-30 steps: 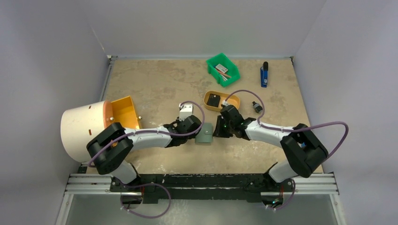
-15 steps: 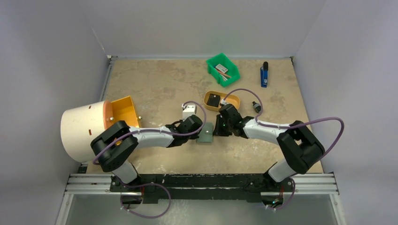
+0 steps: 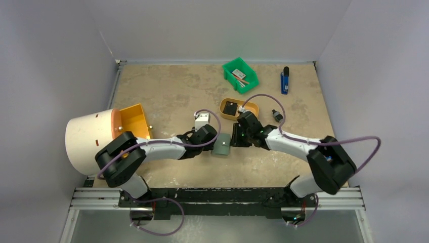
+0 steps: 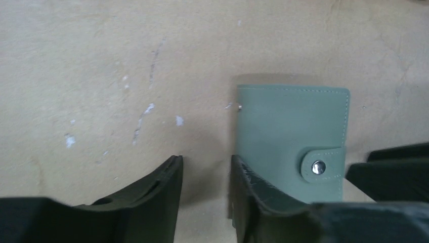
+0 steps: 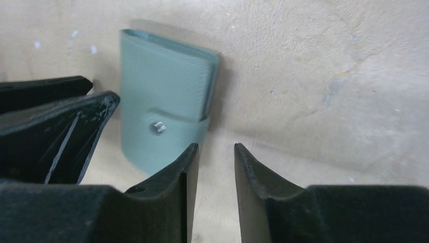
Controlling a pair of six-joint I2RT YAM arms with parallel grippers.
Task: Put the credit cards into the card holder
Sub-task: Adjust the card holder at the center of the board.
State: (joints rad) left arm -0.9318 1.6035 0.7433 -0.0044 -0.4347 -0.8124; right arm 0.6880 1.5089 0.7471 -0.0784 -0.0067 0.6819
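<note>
Since a second ago, we see the right arm [image 3: 331,169] has hardly shifted its elbow. Both grippers stay low by the card holder [image 3: 221,147], which has hardly moved.

Nearest to us, the left gripper [image 4: 206,167] has its two fingers a little apart. Only bare table [image 4: 101,76] shows between them. One of its fingers is over the near edge of the card holder.

The right gripper [image 5: 216,152] is a little open too and holds nothing. One of its finger tips is right at the holder's near corner, and we cannot tell if it touches.

The card holder lies flat on the table between the two grippers. It is folded shut, with its strap snapped down.

A bit farther back, one black credit card [image 3: 231,108] lies in the tan tray [image 3: 222,106]. A small black knob [image 3: 276,115] sits just to the right of the tray.

Farthest back are the green bin [image 3: 225,68] and a blue thing [image 3: 285,81].
</note>
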